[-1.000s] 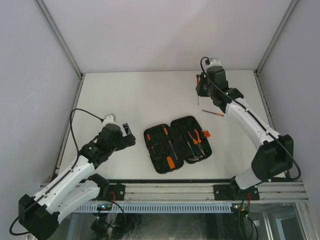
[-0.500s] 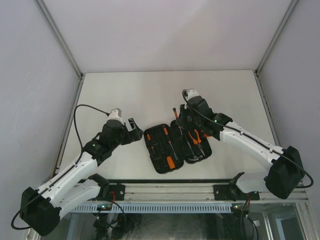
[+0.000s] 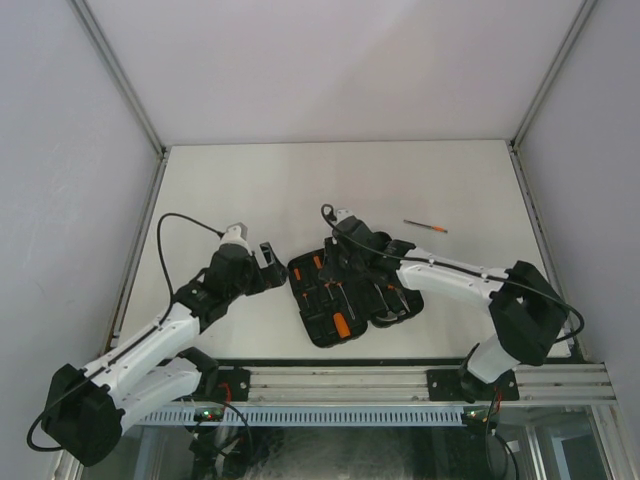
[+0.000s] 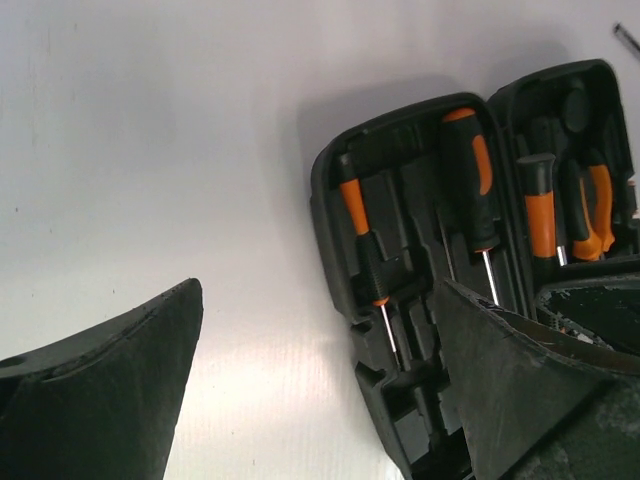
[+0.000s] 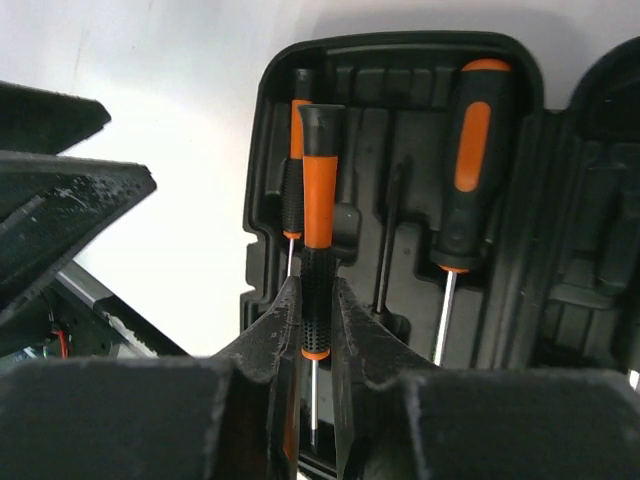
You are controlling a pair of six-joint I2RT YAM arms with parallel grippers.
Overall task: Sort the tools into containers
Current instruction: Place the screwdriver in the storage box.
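Observation:
The black tool case lies open at the table's near middle, with screwdrivers and orange-handled pliers in its slots. My right gripper hovers over the case's left half, shut on a thin orange-and-black screwdriver, handle pointing away, above the slots. A thin screwdriver and a thick one lie in slots beside it. My left gripper is open and empty at the case's left edge; its fingers straddle bare table and that edge. A hammer lies in the case's right half.
One more thin screwdriver lies loose on the white table, to the right of and behind the case. An orange latch sticks out on the case's right side. Grey walls enclose the table; an aluminium rail runs along the near edge.
My right arm has swung from the far right of the table down and left to over the case, carrying the screwdriver. My left gripper has moved closer to the case's left edge.

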